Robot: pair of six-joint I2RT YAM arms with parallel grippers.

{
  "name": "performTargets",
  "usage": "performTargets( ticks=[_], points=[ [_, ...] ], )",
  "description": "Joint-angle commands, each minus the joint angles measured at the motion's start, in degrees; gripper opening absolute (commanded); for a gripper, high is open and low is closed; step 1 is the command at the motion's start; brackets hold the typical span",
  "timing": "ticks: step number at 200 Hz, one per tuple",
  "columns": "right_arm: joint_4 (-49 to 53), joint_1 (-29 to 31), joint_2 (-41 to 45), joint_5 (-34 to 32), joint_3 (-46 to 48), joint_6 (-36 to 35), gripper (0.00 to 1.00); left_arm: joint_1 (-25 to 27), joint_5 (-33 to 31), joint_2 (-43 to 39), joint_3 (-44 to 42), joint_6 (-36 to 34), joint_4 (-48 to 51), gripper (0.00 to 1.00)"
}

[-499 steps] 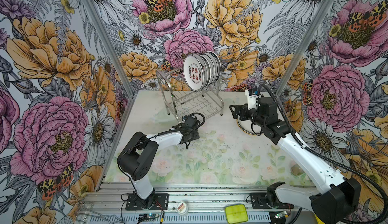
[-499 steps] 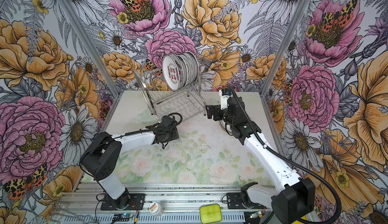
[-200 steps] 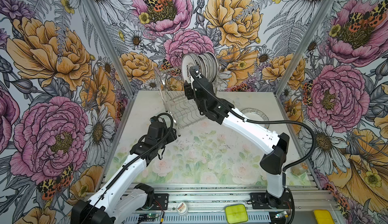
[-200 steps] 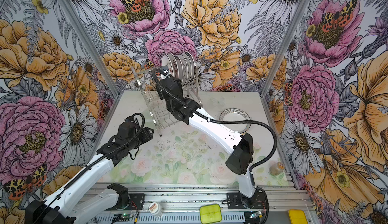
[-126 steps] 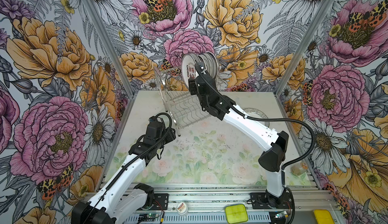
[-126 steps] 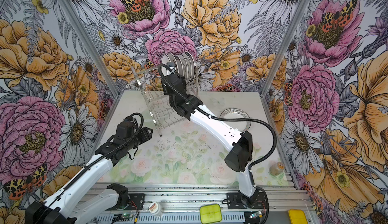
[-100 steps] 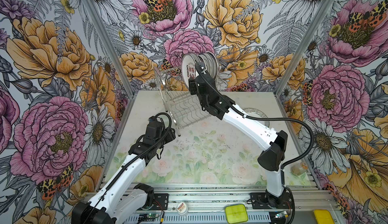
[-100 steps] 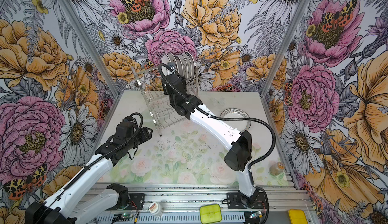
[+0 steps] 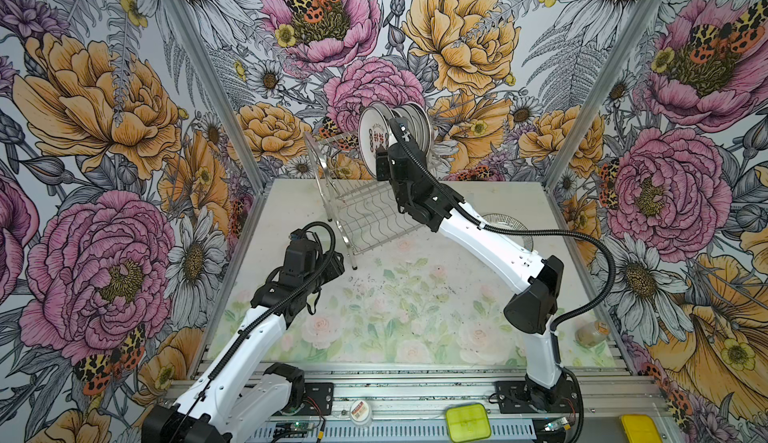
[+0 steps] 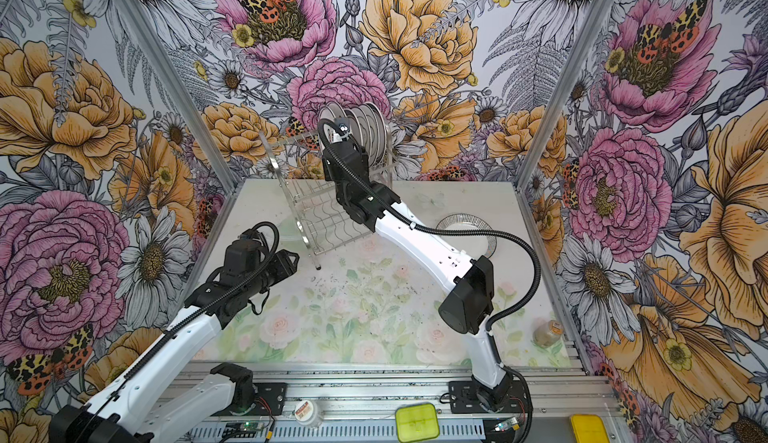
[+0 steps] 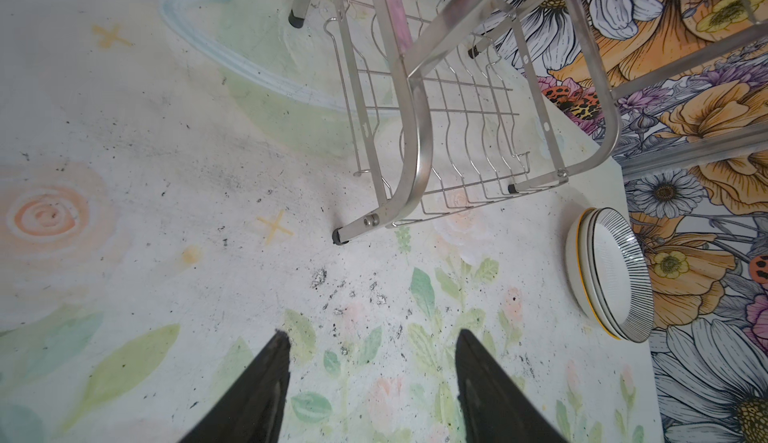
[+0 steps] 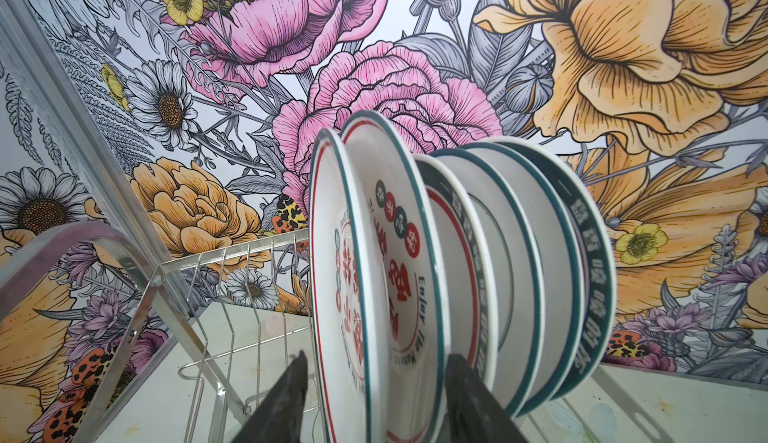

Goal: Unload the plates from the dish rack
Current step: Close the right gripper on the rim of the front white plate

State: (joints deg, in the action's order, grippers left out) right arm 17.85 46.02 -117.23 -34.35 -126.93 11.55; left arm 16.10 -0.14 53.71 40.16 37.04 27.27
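Lime box (image 9: pixel 468 422) on front rail (image 9: pixel 415 391); brown jar (image 9: pixel 592 333) on floral table (image 9: pixel 395 316), right side.

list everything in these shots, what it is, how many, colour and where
dish rack: one, shiny steel, back of the table
plates in the rack: about six, white with teal rims, upright in the upper tier
stacked plates: about three, white with striped rim, on the table right of the rack
jar: one, brownish, table's front right corner
table: one, pale floral top
round tub: one, white, front rail
square box: one, yellow-green, front rail
yellow thing: one, front right edge, cut off
left pincer: one, black, open and empty above the table
right pincer: one, black, astride the two front racked plates, grip unclear
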Motion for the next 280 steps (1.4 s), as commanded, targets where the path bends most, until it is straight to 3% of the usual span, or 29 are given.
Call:
performTargets(
  ticks=[1, 97, 179, 224, 280],
  points=[
    [0.60, -0.13, -1.82, 1.25, -1.34, 0.81, 0.57, -0.71, 1.37, -0.83, -0.72, -1.22, 0.57, 0.64],
    [0.57, 2.39, 3.39, -3.61, 4.39, -1.61, 0.62, -0.95, 1.64, 0.43, -0.87, -1.47, -0.41, 0.64],
    [0.67, 2.14, 4.50, -2.50, 5.31, 0.69, 0.62, -1.17, 1.77, -0.19, -1.05, -1.87, -0.45, 0.64],
    [0.57, 2.06, 7.30, -4.32, 7.86, 0.79, 0.72, -1.51, 2.29, -0.19, -1.08, -2.10, -0.72, 0.64],
    [0.68, 2.59, 11.96, 0.57, 11.71, 4.10, 0.72, -1.68, 2.69, -0.27, -1.23, -1.96, -1.36, 0.64]
  ],
)
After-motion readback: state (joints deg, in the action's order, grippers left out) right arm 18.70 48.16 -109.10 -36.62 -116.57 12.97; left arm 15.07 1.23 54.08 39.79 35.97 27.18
